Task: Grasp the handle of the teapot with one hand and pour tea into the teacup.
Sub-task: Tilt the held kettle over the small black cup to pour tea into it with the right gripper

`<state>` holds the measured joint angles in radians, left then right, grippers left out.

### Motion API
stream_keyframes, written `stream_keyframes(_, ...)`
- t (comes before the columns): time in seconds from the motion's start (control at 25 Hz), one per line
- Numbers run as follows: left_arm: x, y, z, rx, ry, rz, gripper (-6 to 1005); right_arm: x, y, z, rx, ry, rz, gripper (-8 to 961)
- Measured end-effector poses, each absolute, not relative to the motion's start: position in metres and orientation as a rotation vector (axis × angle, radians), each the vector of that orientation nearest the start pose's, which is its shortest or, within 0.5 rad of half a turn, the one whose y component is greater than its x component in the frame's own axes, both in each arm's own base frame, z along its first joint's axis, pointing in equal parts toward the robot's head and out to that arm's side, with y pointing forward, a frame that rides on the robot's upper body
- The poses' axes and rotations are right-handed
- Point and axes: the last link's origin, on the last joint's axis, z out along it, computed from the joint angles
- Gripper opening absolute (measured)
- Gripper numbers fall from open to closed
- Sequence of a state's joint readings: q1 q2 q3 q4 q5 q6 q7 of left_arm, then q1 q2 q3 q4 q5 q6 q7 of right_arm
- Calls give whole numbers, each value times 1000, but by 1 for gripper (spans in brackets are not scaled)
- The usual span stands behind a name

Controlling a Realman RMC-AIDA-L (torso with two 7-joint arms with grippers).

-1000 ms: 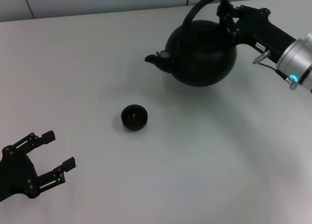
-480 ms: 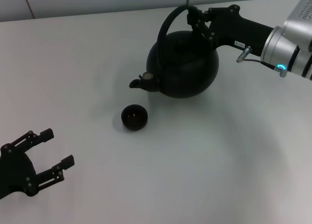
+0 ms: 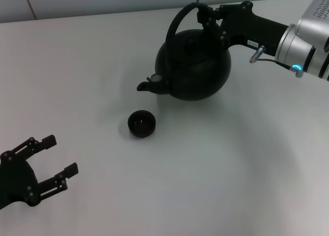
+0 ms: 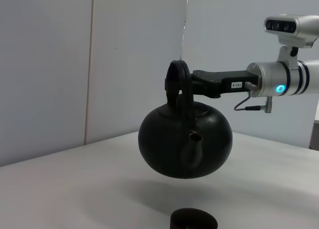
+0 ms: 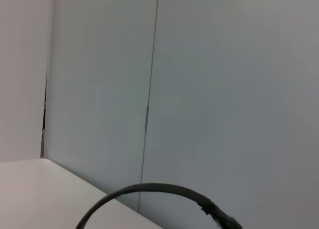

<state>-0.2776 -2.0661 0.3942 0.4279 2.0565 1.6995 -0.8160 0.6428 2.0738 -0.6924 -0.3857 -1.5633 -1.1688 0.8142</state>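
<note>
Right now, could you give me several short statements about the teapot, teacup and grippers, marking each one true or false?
1. The right gripper holds the handle of the teapot. True.
2. The teapot rests on the table. False: the left wrist view shows it hanging clear above it.
3. The spout is tipped inside the teacup. False: it is short of the cup, apart from it.
4. The left gripper is open and holds nothing. True.

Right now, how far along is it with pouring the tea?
Done: the right claw is shut on the handle and the teapot hangs clear of the table. In hand: its spout sits near the teacup, not yet over it. Left: tilting to pour. The left claw waits open at the near edge.
</note>
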Motion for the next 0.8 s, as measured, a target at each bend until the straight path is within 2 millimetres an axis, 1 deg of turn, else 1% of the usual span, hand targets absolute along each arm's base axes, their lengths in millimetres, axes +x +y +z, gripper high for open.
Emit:
stream_keyframes(0.12,-339,226,-5,-2506,-462,-815,820,249,395,-7,-2279,225,691,81)
stream_keyframes(0.24,-339,226,-5,-2506,-461,-815,820,248,395,-8,-2279,139,657,81)
stream_keyframes(0.32,-339,226,-4,-2502,-460,-818,820,248,394,-8,-2280,120,651,81)
stream_keyframes(0.4,-339,227,-4,-2499,-460,-821,820,246,394,-9,-2289,61,629,81)
stream_keyframes(0.44,-339,227,-4,-2499,-460,-821,820,244,394,-10,-2302,5,606,81)
stream_keyframes(0.8,-337,228,-4,-2486,-464,-837,820,236,397,-7,-2312,-118,557,81)
